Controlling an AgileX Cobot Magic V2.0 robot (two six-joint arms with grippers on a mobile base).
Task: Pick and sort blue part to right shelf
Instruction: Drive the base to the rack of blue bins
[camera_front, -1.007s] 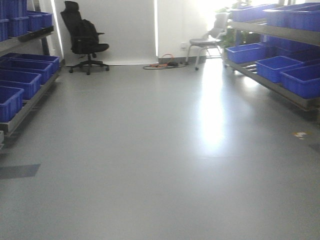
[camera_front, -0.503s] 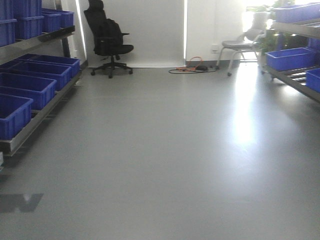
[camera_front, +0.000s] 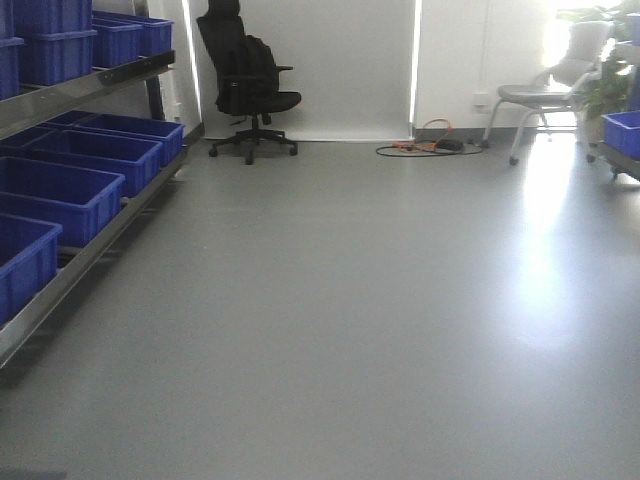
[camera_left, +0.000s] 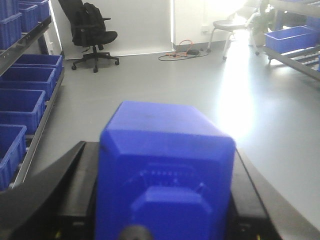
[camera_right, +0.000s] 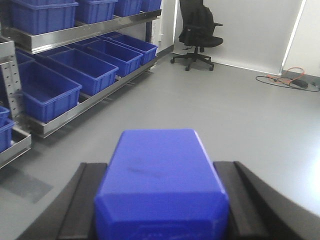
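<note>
In the left wrist view a blocky blue part (camera_left: 165, 170) fills the space between the black fingers (camera_left: 75, 175), and my left gripper (camera_left: 160, 148) is shut on it. The right wrist view shows a second blue part (camera_right: 160, 185) clamped the same way, with my right gripper (camera_right: 160, 165) shut on it. The right shelf (camera_left: 300, 57) with a blue bin (camera_left: 292, 37) shows far off at the upper right of the left wrist view. In the front view only one blue bin (camera_front: 622, 132) shows at the right edge. Neither gripper appears in the front view.
The left shelf (camera_front: 95, 240) carries rows of blue bins (camera_front: 60, 195) along the left side. A black office chair (camera_front: 248, 85) stands at the back wall beside floor cables (camera_front: 430, 147) and a grey chair (camera_front: 540, 100). Grey floor lies between the shelves.
The front view has swung left. The chair and cables slid rightwards in the picture, the right shelf has almost left the frame, and the left shelf's bins look nearer.
</note>
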